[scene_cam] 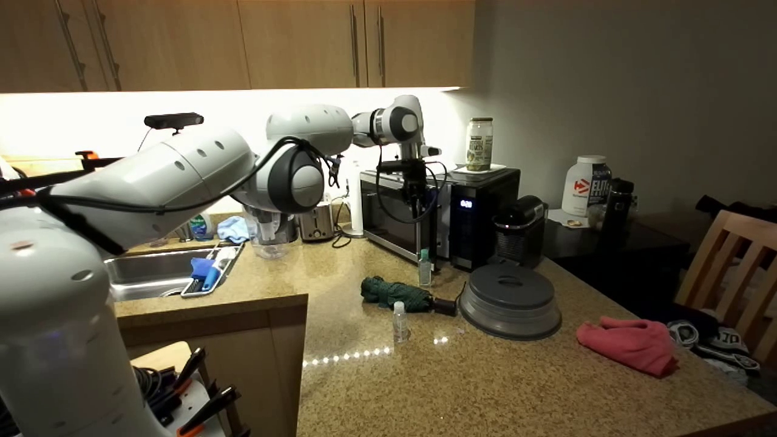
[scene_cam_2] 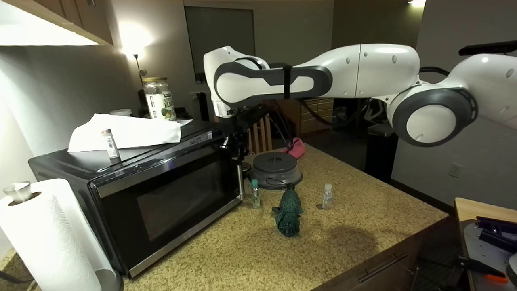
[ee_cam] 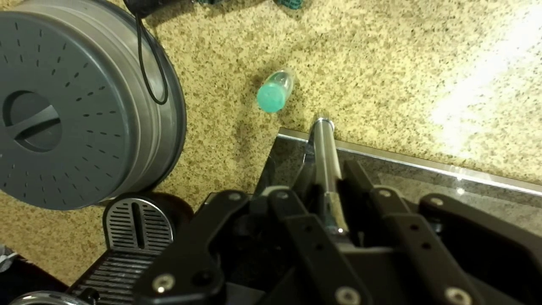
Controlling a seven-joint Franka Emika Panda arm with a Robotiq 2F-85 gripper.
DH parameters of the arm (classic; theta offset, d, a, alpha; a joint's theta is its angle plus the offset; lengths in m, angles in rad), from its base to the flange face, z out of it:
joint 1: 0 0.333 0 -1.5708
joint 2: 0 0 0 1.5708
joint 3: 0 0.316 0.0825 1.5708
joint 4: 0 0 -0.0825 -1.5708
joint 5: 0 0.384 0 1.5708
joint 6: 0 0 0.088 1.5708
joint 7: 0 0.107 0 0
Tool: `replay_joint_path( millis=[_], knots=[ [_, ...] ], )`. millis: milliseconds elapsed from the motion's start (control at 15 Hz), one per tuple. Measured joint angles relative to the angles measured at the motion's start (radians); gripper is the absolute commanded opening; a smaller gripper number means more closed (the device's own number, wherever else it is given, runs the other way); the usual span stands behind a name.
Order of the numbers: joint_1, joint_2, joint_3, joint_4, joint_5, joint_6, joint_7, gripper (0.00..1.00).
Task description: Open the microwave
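The end effector (ee_cam: 331, 184) is closed around the handle (ee_cam: 324, 148) of the microwave (scene_cam_2: 177, 198), seemingly touching both sides.

A kitchen: sink (scene_cam: 142, 270), toaster (scene_cam: 316, 223), wall cupboards (scene_cam: 297, 45).

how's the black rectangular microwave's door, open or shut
Partly open: in an exterior view, pale interior shows between the dark glass door and the black control panel.

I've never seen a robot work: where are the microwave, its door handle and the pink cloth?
Microwave (scene_cam_2: 183, 198): an exterior view, on its dark window.
Door handle (ee_cam: 327, 163): wrist view, on its metal shaft.
Pink cloth (scene_cam: 631, 346): an exterior view, on the bundle's middle.
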Motion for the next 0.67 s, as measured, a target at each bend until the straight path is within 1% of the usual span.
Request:
replay_joint_path(
  millis=[333, 667],
  knots=[
    [0.012, 0.002, -0.020, 0.000, -0.002, 0.002, 0.055, 0.09],
    [0.017, 0.005, -0.033, 0.000, -0.002, 0.022, 0.071, 0.09]
  ],
)
